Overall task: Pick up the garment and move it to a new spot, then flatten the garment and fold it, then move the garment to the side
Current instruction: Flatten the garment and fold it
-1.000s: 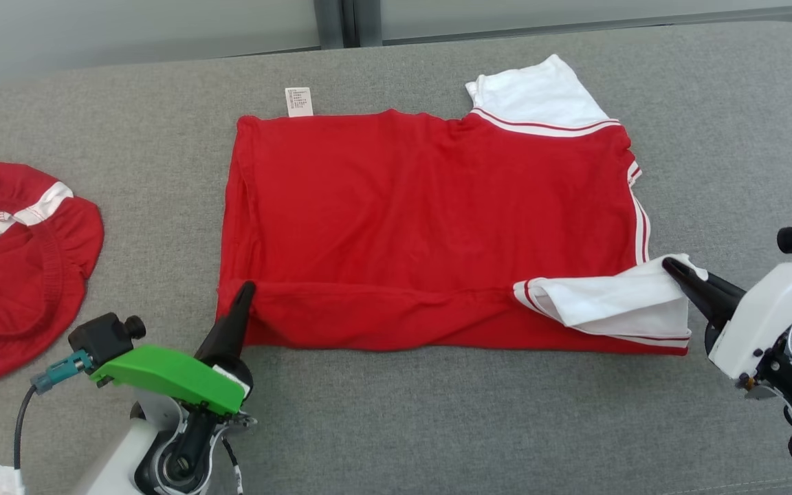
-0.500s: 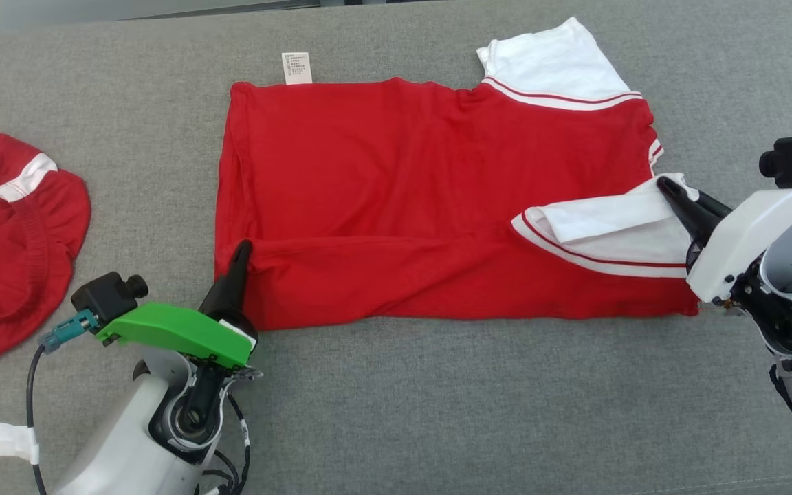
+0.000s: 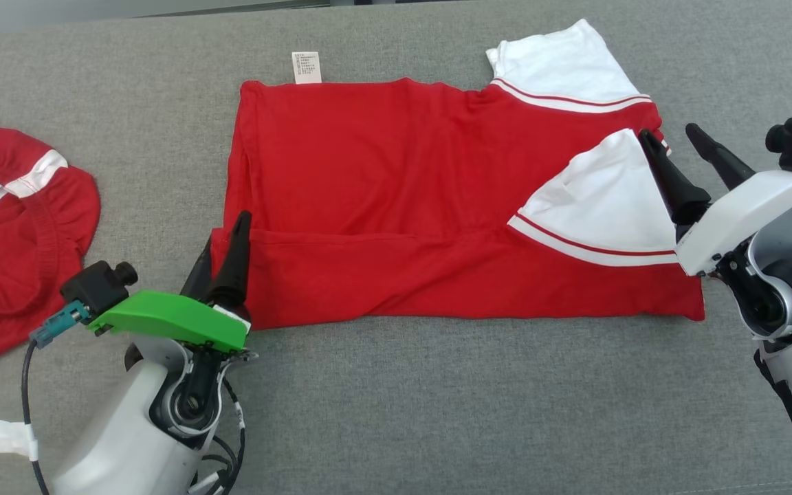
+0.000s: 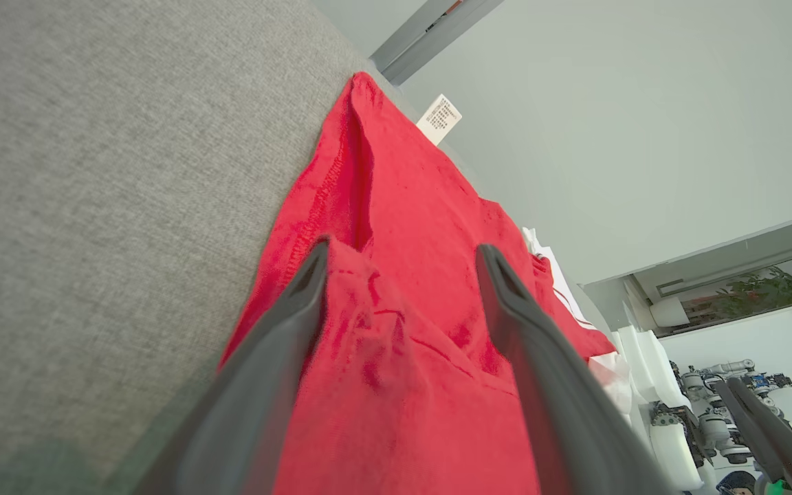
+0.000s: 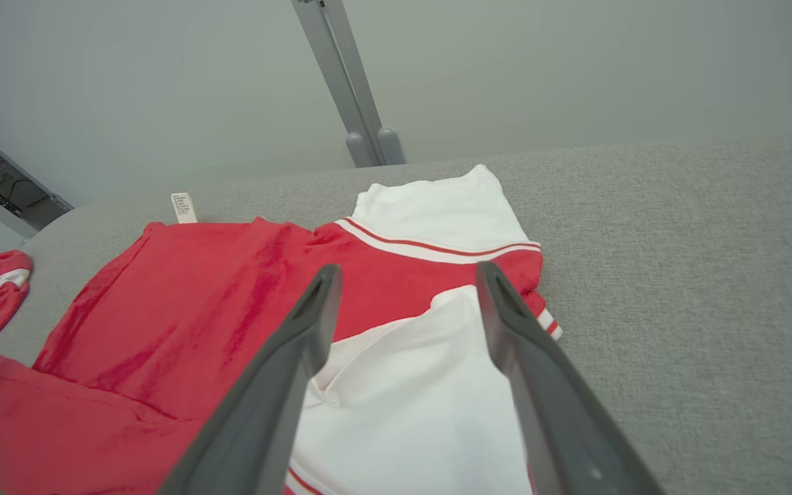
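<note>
The garment (image 3: pixel 403 172) is a red shirt with white sleeves, spread on the grey padded surface (image 3: pixel 437 399). Its near edge is folded up over the body. My left gripper (image 3: pixel 221 244) stands open at the fold's left end, and the left wrist view shows red cloth (image 4: pixel 403 330) lying loose between its fingers (image 4: pixel 403 247). My right gripper (image 3: pixel 667 132) is open at the shirt's right edge, beside the near white sleeve (image 3: pixel 595 199), which lies folded in over the red. In the right wrist view, that sleeve (image 5: pixel 410 399) lies between the spread fingers (image 5: pixel 408 269).
A second red garment with white trim (image 3: pixel 11 240) lies bunched at the far left. A white label (image 3: pixel 306 67) sticks out at the shirt's far edge. A grey post (image 5: pixel 348 82) rises behind the surface. Bare grey surface stretches along the near side.
Both grippers have gone from shut to open, letting go of the folded edge and the white sleeve. The fold was carried further from me, and the sleeve now lies higher on the shirt.
</note>
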Controlling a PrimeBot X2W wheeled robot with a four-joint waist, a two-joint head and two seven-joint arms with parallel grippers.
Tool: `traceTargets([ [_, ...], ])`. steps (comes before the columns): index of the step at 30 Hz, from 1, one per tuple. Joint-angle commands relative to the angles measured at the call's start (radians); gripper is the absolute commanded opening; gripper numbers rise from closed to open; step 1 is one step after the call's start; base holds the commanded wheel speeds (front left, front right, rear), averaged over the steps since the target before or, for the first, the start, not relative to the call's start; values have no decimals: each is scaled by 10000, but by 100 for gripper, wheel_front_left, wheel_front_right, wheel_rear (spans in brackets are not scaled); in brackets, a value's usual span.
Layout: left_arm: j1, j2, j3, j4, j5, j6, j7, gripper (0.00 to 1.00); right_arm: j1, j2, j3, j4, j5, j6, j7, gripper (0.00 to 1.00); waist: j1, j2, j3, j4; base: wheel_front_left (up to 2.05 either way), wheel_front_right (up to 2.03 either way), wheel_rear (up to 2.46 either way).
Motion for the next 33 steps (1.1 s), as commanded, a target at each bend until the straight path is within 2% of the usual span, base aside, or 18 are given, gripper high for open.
traceTargets([
  [1, 115, 145, 81, -66, 268, -95, -126, 100, 134, -85, 16, 39, -28, 0, -104, 100, 0, 0, -113, -15, 0, 0, 0],
  [6, 737, 468, 364, -423, 1545, -122, -376, 100, 1007, -146, -441, -154, -327, 0, 106, 100, 0, 0, -409, -14, 0, 0, 0],
  [10, 1527, 427, 1342, -961, 3200, 203, -367, 100, 1951, 152, -1250, -520, -756, 0, 482, 100, 0, 0, -582, -64, 0, 0, 0],
  [14, 2346, 344, 1826, -1546, 5211, 621, -360, 100, 2774, 594, -2005, -1034, -1276, 0, 967, 100, 0, 0, -722, -113, 0, 0, 0],
  [21, 2855, -94, 1712, -1480, 7929, 1070, -363, 100, 3489, 1621, -2841, -1408, -2554, 0, 1599, 100, 0, 0, -769, -133, 0, 0, 0],
  [28, 2351, -661, 1875, -538, 9084, 1338, -364, 100, 3111, 2331, -3161, -702, -3503, 0, 1867, 100, 0, 0, -592, -144, 0, 0, 0],
  [33, 1944, -982, 2098, 122, 9327, 1123, -364, 100, 2719, 2508, -3100, 60, -3540, -3, 1966, 100, 0, 0, -368, -109, 0, 0, 0],
])
